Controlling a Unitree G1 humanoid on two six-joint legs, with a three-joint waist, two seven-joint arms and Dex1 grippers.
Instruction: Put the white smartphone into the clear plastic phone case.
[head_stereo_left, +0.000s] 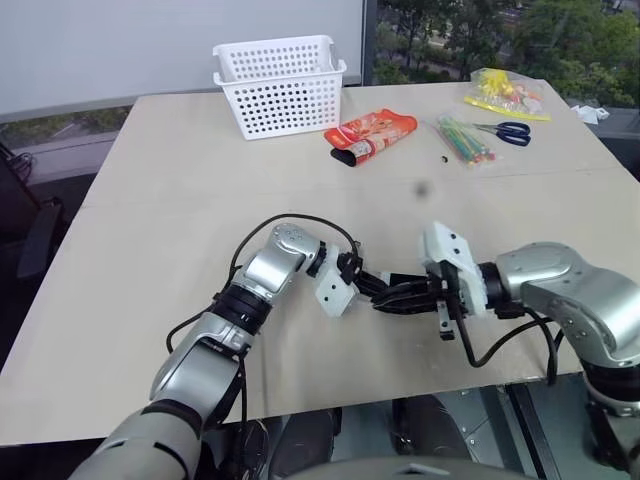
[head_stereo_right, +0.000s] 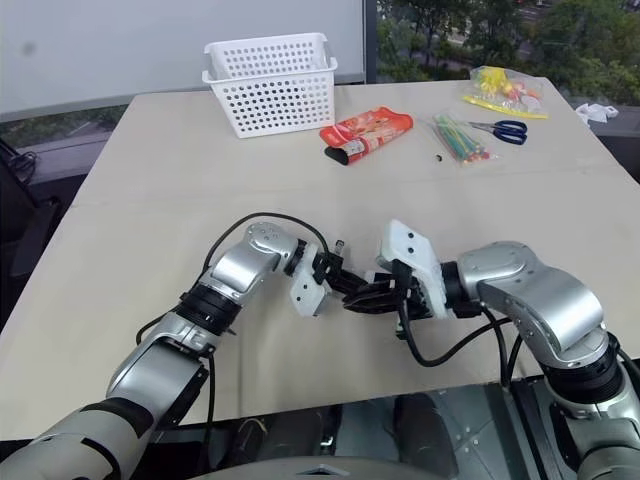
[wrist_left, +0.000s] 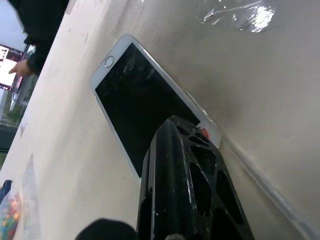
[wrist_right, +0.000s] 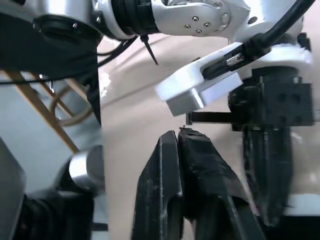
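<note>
The white smartphone (wrist_left: 145, 100) lies screen up on the table in the left wrist view, its dark screen and round home button showing. My left gripper (wrist_left: 175, 125) is shut, with its tip over the phone's near end. In the head views the left gripper (head_stereo_left: 392, 284) points right and the right gripper (head_stereo_left: 385, 303) points left; they meet tip to tip near the table's front and hide the phone. The right gripper (wrist_right: 180, 135) is shut with nothing between its fingers. A glossy clear plastic patch (wrist_left: 245, 15) lies beyond the phone; I cannot tell whether it is the clear plastic phone case.
At the back of the table (head_stereo_left: 150, 250) stand a white perforated basket (head_stereo_left: 280, 85), a red pouch (head_stereo_left: 372, 133), a bag of coloured sticks (head_stereo_left: 463, 140), blue scissors (head_stereo_left: 510, 131) and a yellow bag (head_stereo_left: 505, 93). A person's hand (wrist_left: 22, 67) shows beyond the table.
</note>
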